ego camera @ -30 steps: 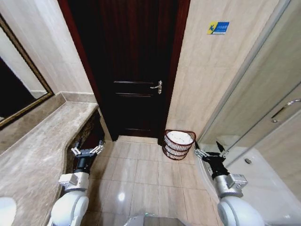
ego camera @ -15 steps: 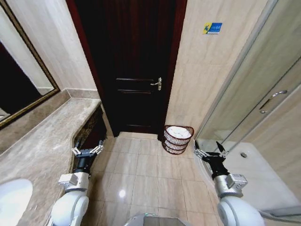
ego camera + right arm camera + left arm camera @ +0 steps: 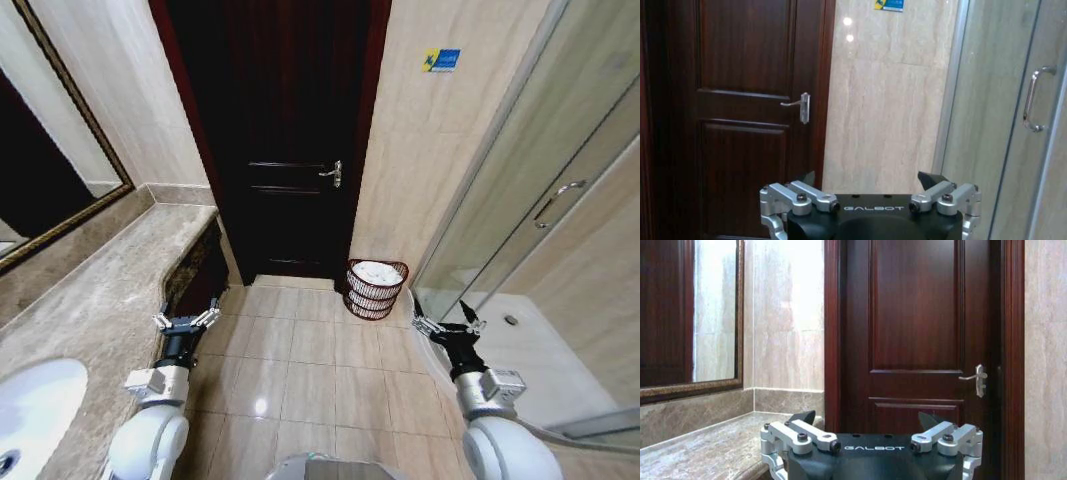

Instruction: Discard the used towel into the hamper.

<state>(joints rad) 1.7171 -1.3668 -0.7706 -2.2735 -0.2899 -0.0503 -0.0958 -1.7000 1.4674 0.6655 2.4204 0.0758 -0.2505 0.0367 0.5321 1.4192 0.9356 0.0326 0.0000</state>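
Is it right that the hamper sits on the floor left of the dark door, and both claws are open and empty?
Not quite: the hamper sits right of the door, as the head view shows. Both claws, left and right, are open and empty.

The sink [image 3: 30,410] is cut off at the head view's edge; the hamper [image 3: 376,289] hides its white contents' shape.

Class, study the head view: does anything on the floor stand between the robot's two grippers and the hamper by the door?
Nothing visible does. Bare tile floor lies between the left gripper, the right gripper and the hamper. Both jaws are open and empty.
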